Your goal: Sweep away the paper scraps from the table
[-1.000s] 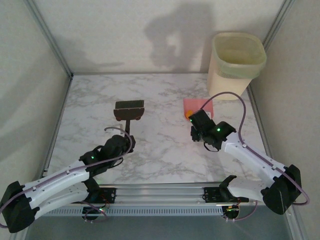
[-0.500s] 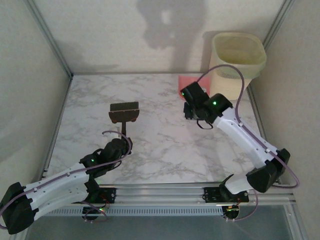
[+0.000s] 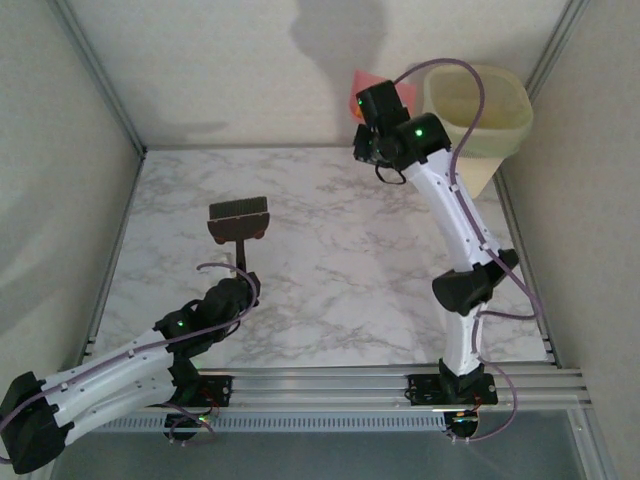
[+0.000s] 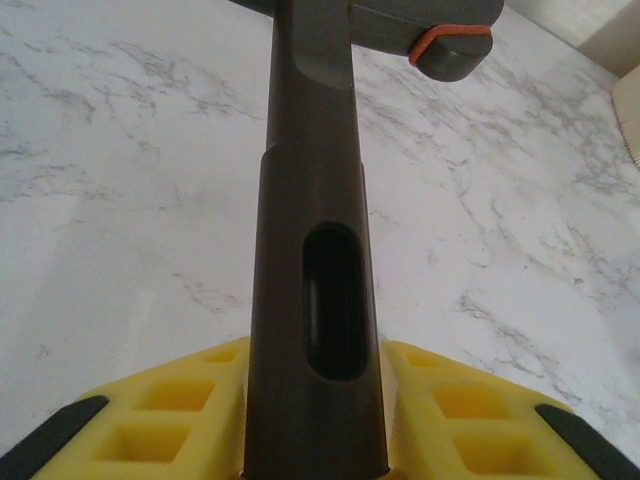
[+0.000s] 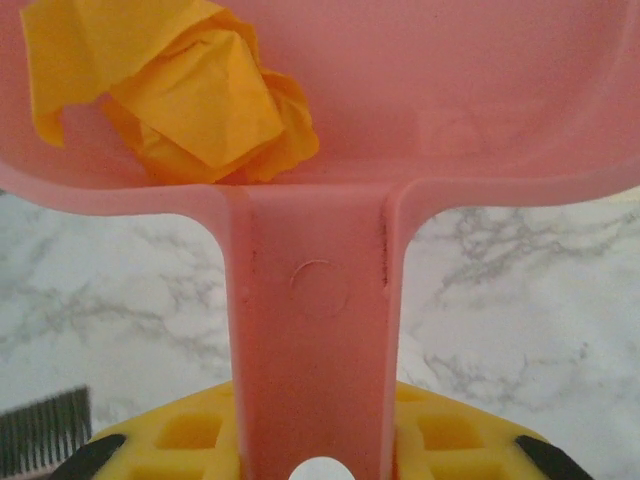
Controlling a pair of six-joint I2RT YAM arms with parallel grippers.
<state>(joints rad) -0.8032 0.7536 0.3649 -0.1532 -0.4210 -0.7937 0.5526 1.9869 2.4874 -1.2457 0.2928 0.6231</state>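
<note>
From above, the left gripper (image 3: 243, 283) is clamped nearly closed on the handle of a dark brown hand brush (image 3: 238, 221). The brush's bristle head sits toward 10 o'clock on the white marble-patterned table (image 3: 330, 260). The right gripper (image 3: 366, 100) is raised at 12 to 1 o'clock and pinches the stem of a pink plastic dustpan (image 3: 360, 80). The dustpan is just beside the 9 o'clock rim of a tall cream plastic bin (image 3: 480, 110), whose contents cannot be made out. Bare marble lies open from the centre out to 3 and 6 o'clock, ending at a metal rail (image 3: 330, 385). In the left wrist view, yellow fingers (image 4: 180, 415) press both sides of the brush handle (image 4: 310, 250), which runs toward 12 o'clock over clear table (image 4: 120, 150). In the right wrist view, the gripper (image 5: 315, 445) is tight on the dustpan's stem (image 5: 310, 330). A crumpled orange paper scrap (image 5: 190, 100) lies in the pan (image 5: 470, 90) at 11 o'clock.
</note>
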